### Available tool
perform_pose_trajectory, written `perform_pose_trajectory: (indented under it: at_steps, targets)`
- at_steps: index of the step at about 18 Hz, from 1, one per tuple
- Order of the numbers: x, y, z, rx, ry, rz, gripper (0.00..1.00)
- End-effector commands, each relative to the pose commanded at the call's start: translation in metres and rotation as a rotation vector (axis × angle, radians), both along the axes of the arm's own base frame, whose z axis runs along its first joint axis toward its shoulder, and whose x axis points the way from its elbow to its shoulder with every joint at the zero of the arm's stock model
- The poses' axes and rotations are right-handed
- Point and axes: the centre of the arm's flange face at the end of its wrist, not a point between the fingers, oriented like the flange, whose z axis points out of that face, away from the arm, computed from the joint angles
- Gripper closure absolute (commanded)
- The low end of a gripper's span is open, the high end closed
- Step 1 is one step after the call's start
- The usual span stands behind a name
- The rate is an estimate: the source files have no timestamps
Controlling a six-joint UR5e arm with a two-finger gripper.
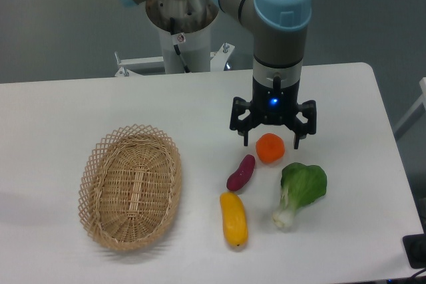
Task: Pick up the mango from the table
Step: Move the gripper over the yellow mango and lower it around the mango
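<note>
The mango [233,219] is seen lying on the white table [66,111], near the front edge, and nothing is touching it. A small purple thing [241,172] is found just above it, and a leafy green vegetable [299,191] lies to one side. The gripper [271,139] is held with its fingers spread wide, right behind a round orange fruit [270,148]. Nothing is held in it. A woven basket [131,186] is placed well apart from the mango
</note>
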Motion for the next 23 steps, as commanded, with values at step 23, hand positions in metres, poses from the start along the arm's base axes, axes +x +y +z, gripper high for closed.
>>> perform_pose_trajectory:
  at_steps: [23]
  targets:
    - [0.016,0.093,-0.178,-0.1,-0.139,0.141,0.0]
